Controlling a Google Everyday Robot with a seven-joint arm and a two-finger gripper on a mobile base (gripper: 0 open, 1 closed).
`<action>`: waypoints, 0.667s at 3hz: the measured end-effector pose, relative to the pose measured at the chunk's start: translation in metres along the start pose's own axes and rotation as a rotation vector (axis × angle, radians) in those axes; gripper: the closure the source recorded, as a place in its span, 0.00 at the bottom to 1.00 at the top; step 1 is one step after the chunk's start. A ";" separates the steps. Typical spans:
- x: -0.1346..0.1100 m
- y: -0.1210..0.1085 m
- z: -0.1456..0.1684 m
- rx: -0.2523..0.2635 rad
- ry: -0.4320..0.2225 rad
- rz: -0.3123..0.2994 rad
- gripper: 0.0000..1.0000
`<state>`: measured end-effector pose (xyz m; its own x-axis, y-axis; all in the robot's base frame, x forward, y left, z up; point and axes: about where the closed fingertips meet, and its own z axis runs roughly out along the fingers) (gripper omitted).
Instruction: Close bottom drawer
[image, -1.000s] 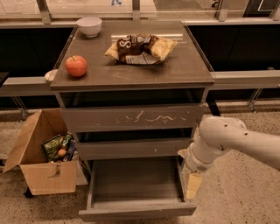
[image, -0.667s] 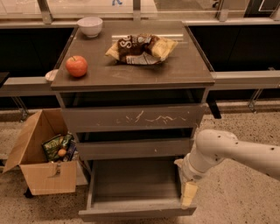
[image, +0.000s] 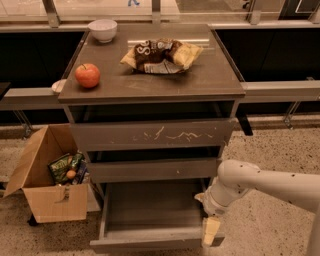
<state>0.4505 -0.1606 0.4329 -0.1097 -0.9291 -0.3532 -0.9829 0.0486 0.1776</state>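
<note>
The bottom drawer (image: 150, 243) is the lowest of three grey-brown drawers and is pulled far out, its shallow tray empty and its plain front near the bottom of the camera view. My gripper (image: 211, 231) hangs from the white arm at the drawer's front right corner, its pale fingers pointing down against the drawer front's right end. The drawer with white scratches (image: 152, 134) and the one with a small white speck (image: 152, 170) sit above, each slightly out.
On the cabinet top (image: 115, 89) lie a red apple (image: 87, 75), a white bowl (image: 102, 29) and a snack bag (image: 161, 55). An open cardboard box (image: 47, 197) with snacks stands on the floor left of the cabinet. A railing runs behind.
My arm has moved left and down, bringing the gripper lower along the right front corner of the bottom drawer. The drawer has not visibly moved.
</note>
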 end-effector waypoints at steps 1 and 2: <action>0.020 -0.007 0.041 0.026 -0.025 -0.058 0.00; 0.047 -0.018 0.093 0.025 -0.071 -0.106 0.00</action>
<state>0.4493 -0.1715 0.3275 -0.0145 -0.9013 -0.4330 -0.9928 -0.0384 0.1131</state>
